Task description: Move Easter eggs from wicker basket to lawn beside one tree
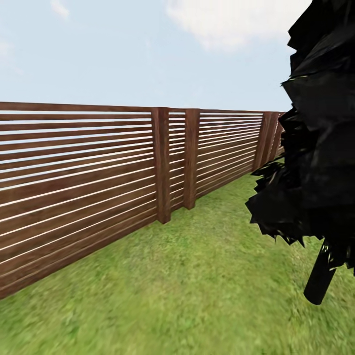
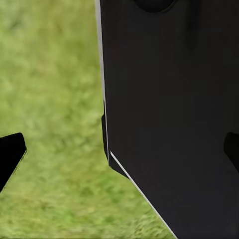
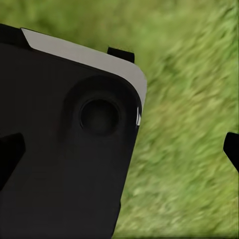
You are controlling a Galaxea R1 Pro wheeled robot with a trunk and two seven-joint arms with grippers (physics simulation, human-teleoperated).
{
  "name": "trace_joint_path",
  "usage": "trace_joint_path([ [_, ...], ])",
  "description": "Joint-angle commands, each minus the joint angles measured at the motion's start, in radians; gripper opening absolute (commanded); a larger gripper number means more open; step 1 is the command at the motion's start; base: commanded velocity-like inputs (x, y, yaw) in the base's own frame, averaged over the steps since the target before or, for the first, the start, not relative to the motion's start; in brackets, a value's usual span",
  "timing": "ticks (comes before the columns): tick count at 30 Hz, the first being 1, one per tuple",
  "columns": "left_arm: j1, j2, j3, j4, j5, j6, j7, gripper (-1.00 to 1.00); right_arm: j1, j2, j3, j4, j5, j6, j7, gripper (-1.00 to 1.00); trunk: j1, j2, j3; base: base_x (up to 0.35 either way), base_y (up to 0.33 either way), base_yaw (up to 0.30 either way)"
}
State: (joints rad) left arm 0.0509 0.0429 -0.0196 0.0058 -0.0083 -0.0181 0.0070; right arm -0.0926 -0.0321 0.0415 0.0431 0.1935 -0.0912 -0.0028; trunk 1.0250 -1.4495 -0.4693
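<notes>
The lawn (image 1: 187, 286) is mottled green grass running along the garden's fence. The Easter eggs and the wicker basket are out of view. In the left wrist view my left gripper (image 2: 119, 154) is open. Its dark fingertips (image 2: 10, 154) sit far apart at the picture's edges with nothing held between them. My right gripper (image 3: 119, 152) is open too, fingertips (image 3: 10, 154) wide apart and empty. Both hang over grass beside a dark part of my own body (image 2: 169, 109).
A brown horizontal-slat wooden fence (image 1: 79, 187) with thick posts (image 1: 161, 162) runs from the near left to the far right. A dark columnar conifer (image 1: 315, 148) stands close on the right, its thin trunk (image 1: 319, 278) in the grass. Open grass lies between them.
</notes>
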Motion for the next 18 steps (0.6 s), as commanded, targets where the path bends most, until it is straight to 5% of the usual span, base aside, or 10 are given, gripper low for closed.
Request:
trace_joint_path([
  [1,0.0,0.0,-0.002,0.0,-0.001,-0.002,0.001,1.0,-0.002,0.0,0.004,0.004,0.003,-0.007,0.0,1.0,0.0,0.0,-0.001,0.0,0.0,-0.285],
  [18,0.0,0.0,-0.003,0.0,-0.002,-0.002,0.001,1.0,-0.002,0.001,0.004,0.004,0.003,-0.027,0.0,1.0,0.0,0.0,0.001,0.0,0.0,-0.285],
])
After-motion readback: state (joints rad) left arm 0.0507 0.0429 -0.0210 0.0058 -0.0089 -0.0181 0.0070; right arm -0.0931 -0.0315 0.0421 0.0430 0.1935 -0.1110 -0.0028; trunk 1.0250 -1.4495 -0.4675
